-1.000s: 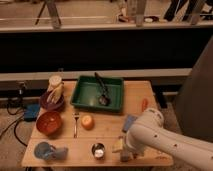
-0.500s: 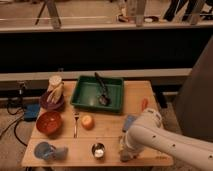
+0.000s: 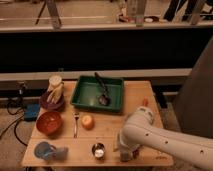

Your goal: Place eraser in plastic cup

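Observation:
My gripper [image 3: 125,151] hangs from the white arm [image 3: 150,135] and sits low over the front right part of the wooden table [image 3: 107,129], just right of a small metal cup [image 3: 98,150]. I cannot make out the eraser; it may be hidden at or under the gripper. A blue plastic cup [image 3: 49,151] lies on its side at the table's front left corner, well left of the gripper.
A green tray [image 3: 85,95] with a dark utensil stands at the back middle. A purple bowl [image 3: 51,100] with pale items, an orange bowl [image 3: 48,122], a fork [image 3: 75,122] and an orange fruit [image 3: 87,121] lie on the left half. A small red item [image 3: 145,102] lies near the right edge.
The arm has moved slightly to the left, keeping the gripper beside the metal cup. The objects on the table have not moved.

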Available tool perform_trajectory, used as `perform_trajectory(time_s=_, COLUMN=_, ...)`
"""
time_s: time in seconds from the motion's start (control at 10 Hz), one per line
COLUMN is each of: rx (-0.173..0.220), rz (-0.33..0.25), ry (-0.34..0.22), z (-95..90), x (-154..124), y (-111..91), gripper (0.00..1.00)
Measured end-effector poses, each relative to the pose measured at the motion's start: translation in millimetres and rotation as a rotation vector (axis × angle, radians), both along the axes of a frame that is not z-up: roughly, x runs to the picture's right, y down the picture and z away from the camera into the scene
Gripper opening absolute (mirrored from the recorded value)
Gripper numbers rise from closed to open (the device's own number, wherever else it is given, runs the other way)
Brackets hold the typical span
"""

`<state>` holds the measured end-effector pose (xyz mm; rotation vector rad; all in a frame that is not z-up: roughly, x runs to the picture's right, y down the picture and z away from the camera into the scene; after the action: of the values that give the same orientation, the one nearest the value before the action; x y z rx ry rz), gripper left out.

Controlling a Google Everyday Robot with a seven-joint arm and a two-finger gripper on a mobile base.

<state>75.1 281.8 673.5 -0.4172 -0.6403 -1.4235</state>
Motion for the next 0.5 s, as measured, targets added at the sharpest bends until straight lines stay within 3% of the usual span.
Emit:
perform_trajectory(time_s=0.2, rx=0.029, rz=-0.01, ry=-0.082, z=-4.1, x=-1.3, y=-2.6, gripper=0.34)
perform_trajectory(time_s=0.5, rx=0.067, rz=-0.015, ry=-0.133, z=4.0, x=-3.8, y=-9.4, gripper=0.62)
